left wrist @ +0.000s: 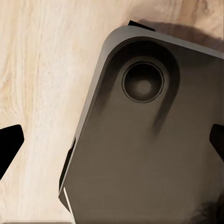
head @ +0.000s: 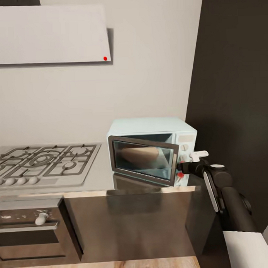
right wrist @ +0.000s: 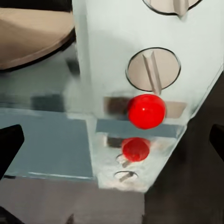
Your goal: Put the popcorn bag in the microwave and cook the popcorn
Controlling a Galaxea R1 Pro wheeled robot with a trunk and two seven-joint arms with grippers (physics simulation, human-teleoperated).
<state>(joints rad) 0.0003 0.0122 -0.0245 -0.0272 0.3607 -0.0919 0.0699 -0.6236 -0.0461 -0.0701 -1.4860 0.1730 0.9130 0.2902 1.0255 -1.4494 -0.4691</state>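
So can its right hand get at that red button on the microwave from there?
Probably yes: the right hand sits right by the microwave panel, fingers apart, facing the red button, with nothing between them.

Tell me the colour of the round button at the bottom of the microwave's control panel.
Bright red. The button shows best in the right wrist view, below a pale dial.
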